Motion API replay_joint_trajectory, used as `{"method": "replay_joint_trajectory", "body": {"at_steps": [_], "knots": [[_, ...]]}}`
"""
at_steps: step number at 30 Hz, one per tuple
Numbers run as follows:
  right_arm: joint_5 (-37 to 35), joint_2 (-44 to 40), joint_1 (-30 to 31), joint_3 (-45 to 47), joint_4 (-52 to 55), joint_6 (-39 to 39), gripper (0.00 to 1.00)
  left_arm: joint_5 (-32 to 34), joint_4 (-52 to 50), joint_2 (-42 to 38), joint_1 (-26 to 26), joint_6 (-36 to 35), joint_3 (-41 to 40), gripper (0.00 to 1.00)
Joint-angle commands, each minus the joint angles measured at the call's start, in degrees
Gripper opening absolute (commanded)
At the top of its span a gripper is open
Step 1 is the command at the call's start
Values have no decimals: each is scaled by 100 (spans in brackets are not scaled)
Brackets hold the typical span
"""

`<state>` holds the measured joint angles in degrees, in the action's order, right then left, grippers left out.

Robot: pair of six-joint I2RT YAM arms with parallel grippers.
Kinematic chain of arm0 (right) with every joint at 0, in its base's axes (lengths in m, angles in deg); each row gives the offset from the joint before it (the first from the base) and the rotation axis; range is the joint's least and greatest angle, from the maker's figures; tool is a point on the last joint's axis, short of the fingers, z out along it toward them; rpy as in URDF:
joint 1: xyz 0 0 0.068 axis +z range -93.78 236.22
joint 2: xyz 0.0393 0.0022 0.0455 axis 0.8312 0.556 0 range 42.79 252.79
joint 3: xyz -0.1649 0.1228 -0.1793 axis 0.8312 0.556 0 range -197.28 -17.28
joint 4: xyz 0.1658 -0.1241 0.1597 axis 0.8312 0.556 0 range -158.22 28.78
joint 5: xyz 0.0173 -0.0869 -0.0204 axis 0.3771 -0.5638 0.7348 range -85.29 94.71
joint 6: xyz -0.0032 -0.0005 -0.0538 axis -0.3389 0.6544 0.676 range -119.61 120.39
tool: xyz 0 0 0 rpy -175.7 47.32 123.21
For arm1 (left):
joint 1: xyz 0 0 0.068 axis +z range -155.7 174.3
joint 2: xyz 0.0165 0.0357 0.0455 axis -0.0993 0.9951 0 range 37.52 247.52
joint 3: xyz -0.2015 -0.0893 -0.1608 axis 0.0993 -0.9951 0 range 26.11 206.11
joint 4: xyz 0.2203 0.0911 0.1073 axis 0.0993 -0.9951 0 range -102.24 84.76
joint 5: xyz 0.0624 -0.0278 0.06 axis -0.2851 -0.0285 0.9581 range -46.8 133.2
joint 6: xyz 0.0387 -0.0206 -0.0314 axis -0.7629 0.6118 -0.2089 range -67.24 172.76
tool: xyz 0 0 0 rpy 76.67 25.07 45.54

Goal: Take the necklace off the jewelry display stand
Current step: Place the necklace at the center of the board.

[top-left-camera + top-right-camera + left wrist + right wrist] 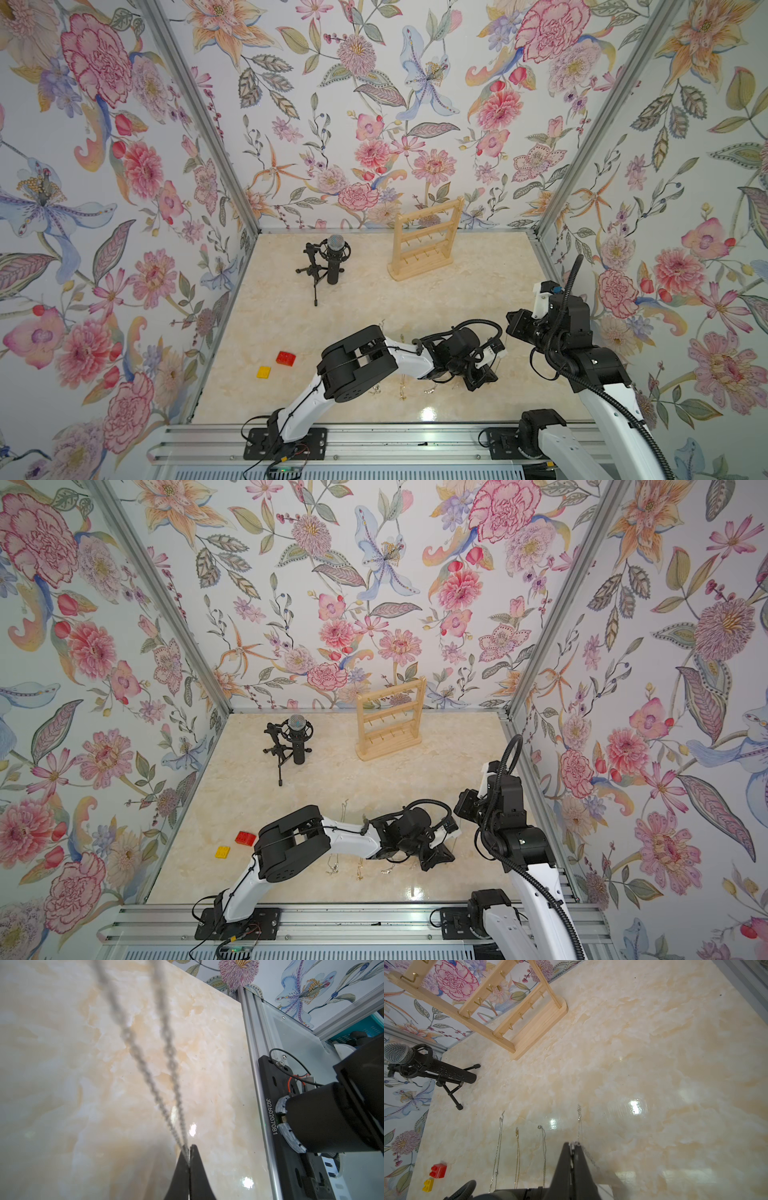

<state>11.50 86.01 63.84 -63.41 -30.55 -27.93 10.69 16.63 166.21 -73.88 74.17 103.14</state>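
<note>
The pale wooden jewelry display stand (424,243) (388,723) (529,1022) stands at the back of the table, and its gold hooks look bare. A thin silver necklace (143,1064) runs as two strands out of my left gripper (189,1152), which is shut on it. My right gripper (573,1145) is shut on a silver chain (579,1122) too, high over the middle right of the table. In both top views the two wrists sit close together, far from the stand.
Three more necklaces (517,1157) lie in a row on the marble table (457,291) near the front. A black microphone on a tripod (332,259) stands at the back left. A red brick (286,358) and a yellow brick (263,372) lie front left.
</note>
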Motion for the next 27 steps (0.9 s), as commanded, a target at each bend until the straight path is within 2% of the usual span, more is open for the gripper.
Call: {"method": "replay_joint_trajectory", "body": {"at_steps": [1, 13, 27], "knots": [[-121, 239, -32, 69, -506, -152, 0, 91, -403, 177, -210, -23, 62, 0], [-300, 748, -32, 314, -1119, -302, 0, 853, -1019, 153, -266, 80, 207, 1], [-538, 1151, -137, 569, -1432, -316, 0, 1652, -1080, -51, -326, 276, -69, 3]]}}
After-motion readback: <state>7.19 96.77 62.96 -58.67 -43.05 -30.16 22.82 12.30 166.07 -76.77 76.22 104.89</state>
